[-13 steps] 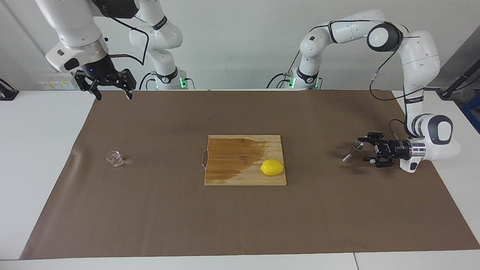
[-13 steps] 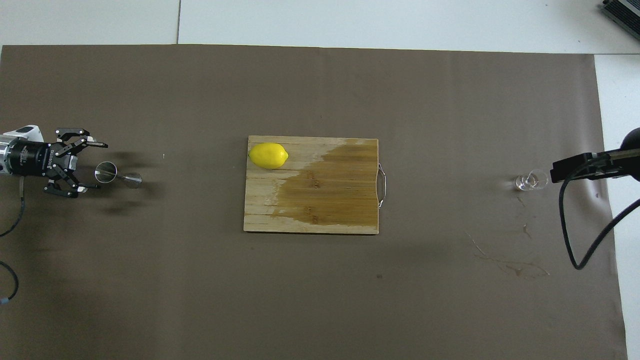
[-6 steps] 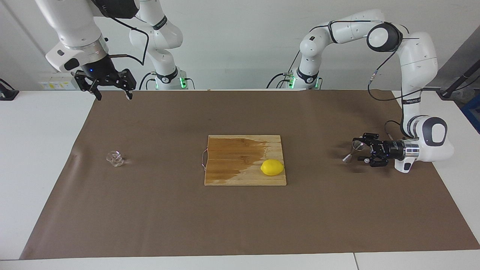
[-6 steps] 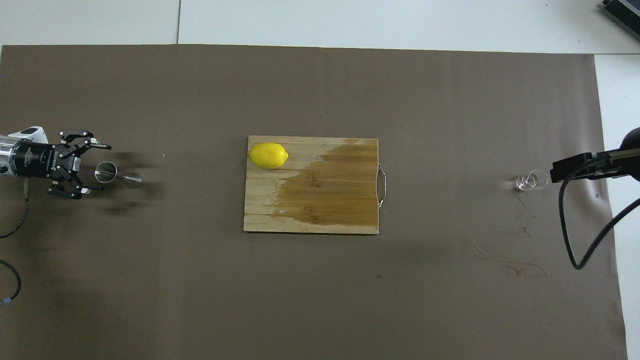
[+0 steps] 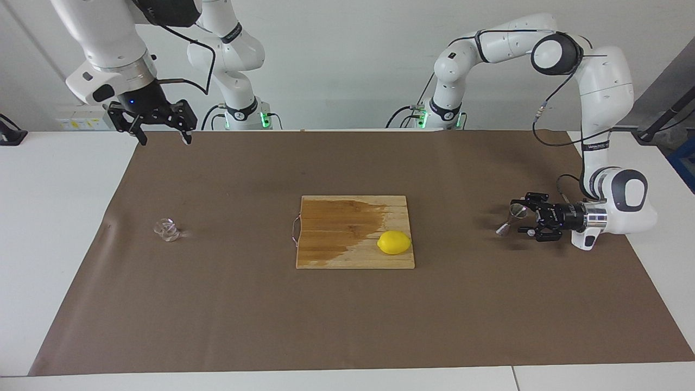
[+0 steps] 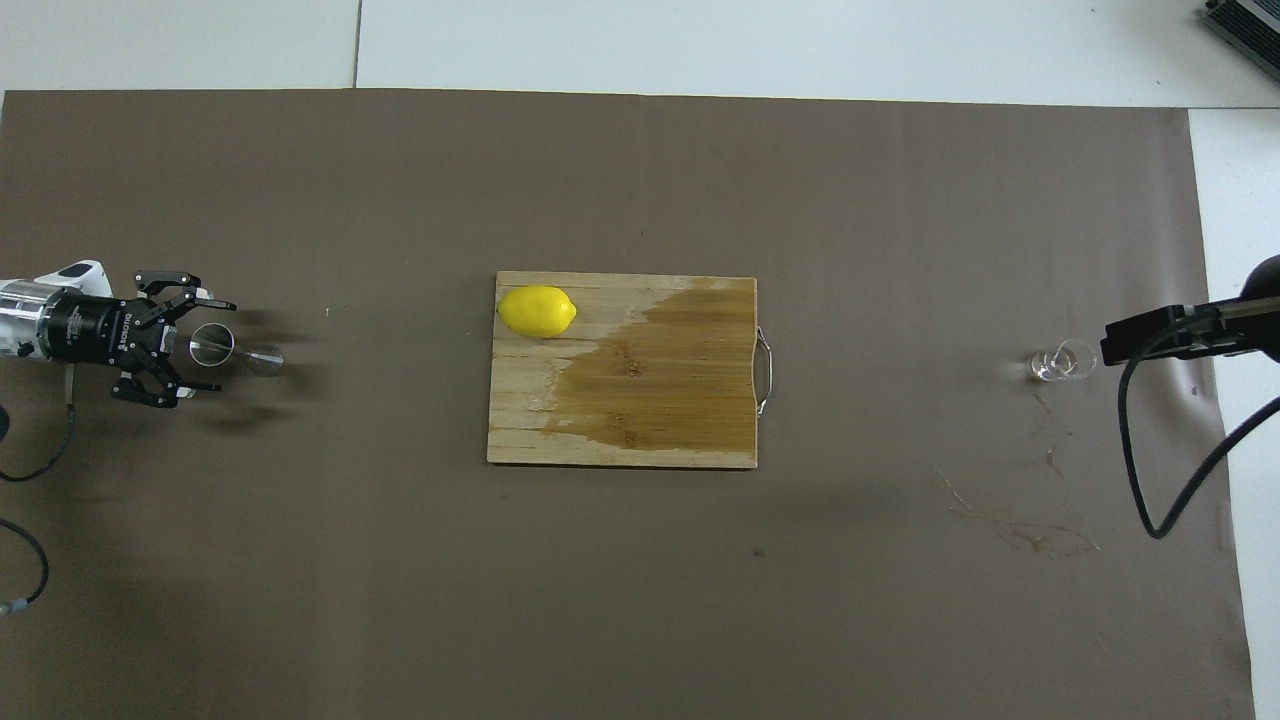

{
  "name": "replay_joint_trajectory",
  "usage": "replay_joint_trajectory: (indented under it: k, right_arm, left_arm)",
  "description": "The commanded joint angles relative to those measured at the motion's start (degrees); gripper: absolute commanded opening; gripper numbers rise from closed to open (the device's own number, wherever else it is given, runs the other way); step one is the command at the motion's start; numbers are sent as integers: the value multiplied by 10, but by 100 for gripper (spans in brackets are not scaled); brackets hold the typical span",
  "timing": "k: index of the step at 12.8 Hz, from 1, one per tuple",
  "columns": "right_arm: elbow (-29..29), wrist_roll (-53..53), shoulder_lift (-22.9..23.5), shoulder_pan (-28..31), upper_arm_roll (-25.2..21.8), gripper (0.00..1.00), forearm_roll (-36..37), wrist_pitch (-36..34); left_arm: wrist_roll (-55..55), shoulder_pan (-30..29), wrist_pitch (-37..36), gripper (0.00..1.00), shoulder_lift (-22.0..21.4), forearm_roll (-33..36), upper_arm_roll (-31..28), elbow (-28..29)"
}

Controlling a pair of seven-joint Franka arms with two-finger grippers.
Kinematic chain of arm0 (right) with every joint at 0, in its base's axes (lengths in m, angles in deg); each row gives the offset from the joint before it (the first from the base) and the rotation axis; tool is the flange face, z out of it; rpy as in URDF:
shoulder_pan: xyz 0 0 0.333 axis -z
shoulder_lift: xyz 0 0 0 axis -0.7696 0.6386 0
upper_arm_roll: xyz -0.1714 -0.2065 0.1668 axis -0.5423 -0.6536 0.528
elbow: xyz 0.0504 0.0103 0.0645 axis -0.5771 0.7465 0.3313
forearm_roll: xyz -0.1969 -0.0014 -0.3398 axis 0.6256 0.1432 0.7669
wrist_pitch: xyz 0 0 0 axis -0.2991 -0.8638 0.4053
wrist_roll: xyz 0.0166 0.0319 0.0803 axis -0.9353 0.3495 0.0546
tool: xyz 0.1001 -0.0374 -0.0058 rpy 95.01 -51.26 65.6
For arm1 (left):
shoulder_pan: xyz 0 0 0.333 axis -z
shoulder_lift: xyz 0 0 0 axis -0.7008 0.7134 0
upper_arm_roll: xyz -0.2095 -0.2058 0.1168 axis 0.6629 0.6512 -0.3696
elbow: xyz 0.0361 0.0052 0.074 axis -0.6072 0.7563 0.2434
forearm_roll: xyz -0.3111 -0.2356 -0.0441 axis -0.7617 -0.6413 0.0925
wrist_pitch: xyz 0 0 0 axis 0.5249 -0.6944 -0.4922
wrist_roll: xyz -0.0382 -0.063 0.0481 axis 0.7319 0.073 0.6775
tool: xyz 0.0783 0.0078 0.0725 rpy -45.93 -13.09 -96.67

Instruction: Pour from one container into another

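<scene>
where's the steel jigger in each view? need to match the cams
Facing view: the jigger is at mid-height near the picture's right edge, just in front of the left gripper.
Overhead view: the jigger is at mid-height near the left edge.
Shared landmark: the lemon on the cutting board.

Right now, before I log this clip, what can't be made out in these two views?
- Glass cup: too small and clear in both views to tell whether it holds liquid.
- Jigger: contact with the open left gripper unclear in both views.
- Right gripper: open in the facing view; overhead, only a dark part and cable show at the frame edge.
</scene>
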Motion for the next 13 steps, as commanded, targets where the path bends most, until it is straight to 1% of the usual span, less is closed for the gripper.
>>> replay_joint_trajectory:
  k: [1, 5, 13]
  right_arm:
    - [-4, 18, 1, 8, 2, 100, -6, -10]
    - [-4, 18, 1, 8, 2, 100, -6, -10]
    - [-4, 18, 1, 8, 2, 100, -6, -10]
  left_arm:
    - [3, -6, -8, 100, -4, 9, 2, 6]
    - [3, -7, -28, 100, -4, 9, -1, 2]
    - [9, -7, -29, 100, -4, 9, -1, 2]
